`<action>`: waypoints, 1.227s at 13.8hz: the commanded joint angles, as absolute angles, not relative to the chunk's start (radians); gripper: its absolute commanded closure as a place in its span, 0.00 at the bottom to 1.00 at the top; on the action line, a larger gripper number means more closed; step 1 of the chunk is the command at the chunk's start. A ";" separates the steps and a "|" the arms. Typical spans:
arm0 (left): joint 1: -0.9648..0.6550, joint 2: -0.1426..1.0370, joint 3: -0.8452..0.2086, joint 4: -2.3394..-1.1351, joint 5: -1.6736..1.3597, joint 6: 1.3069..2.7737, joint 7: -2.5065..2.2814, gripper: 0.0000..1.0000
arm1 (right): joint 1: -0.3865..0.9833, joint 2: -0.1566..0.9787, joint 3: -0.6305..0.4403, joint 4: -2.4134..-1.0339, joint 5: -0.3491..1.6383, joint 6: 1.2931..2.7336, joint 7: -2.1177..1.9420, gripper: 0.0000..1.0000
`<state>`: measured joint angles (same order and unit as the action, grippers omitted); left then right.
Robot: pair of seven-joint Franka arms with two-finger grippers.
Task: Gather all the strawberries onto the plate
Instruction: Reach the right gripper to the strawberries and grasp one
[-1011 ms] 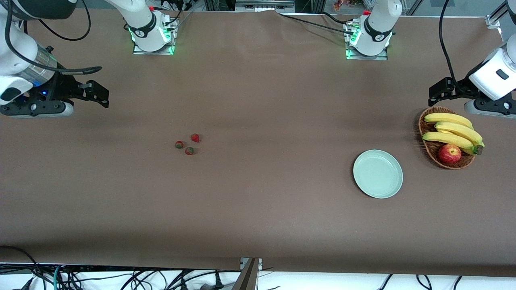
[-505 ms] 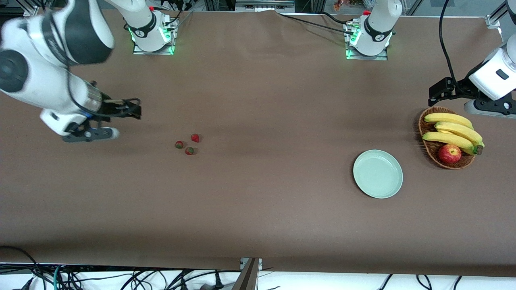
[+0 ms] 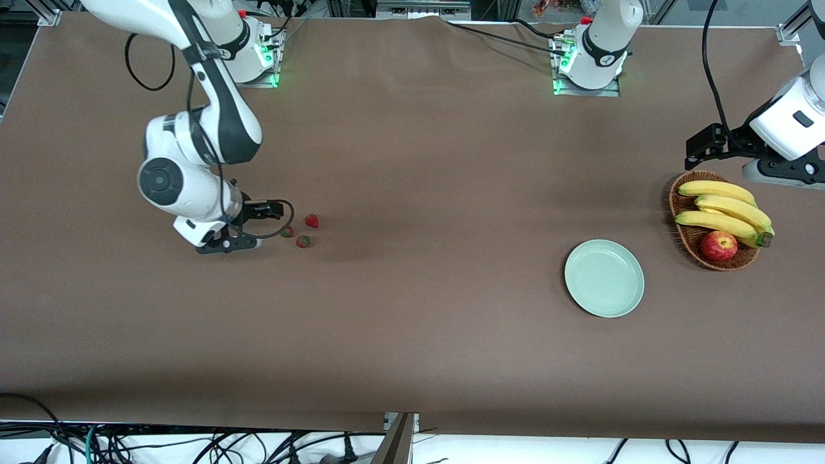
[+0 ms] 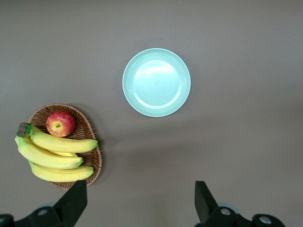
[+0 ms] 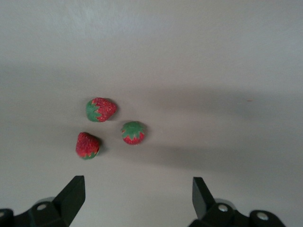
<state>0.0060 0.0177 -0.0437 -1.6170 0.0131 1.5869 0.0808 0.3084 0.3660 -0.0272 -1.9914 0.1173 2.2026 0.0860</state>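
Front view: right gripper (image 3: 267, 222) jaws wide, empty, swung in beside three tiny red strawberries (image 3: 300, 231) mid-table | left gripper (image 3: 702, 145) wide, waiting near brown wicker basket (image 3: 680, 203) | mint-green round plate (image 3: 604, 278) unmoved.

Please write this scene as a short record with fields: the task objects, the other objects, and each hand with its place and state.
berries: three small red strawberries with green leafy tops, loose on the brown table cloth, toward the right arm's end
dish: round pale mint-green plate, nothing in it, toward the left arm's end
other objects: brown woven wicker basket holding yellow bananas and a red apple, beside the plate
right hand: open, beside the strawberries, holding nothing
left hand: open, waiting above the table beside the basket
progress: no strawberry in the plate yet
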 commanded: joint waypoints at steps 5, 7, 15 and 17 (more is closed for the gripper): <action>0.011 0.008 -0.048 -1.623 -0.005 1.597 0.074 0.00 | 0.308 0.477 0.009 -2.034 0.150 2.385 0.094 0.03; 0.009 0.008 -0.048 -1.623 -0.005 1.595 0.072 0.00 | 0.308 0.483 0.009 -2.036 0.150 2.385 0.094 0.12; 0.006 0.008 -0.048 -1.623 0.003 1.595 0.072 0.00 | 0.307 0.518 0.009 -2.033 0.149 2.428 0.092 0.62; 0.006 0.008 -0.048 -1.623 0.003 1.595 0.072 0.00 | 0.305 0.509 0.008 -2.022 0.150 2.416 0.091 0.85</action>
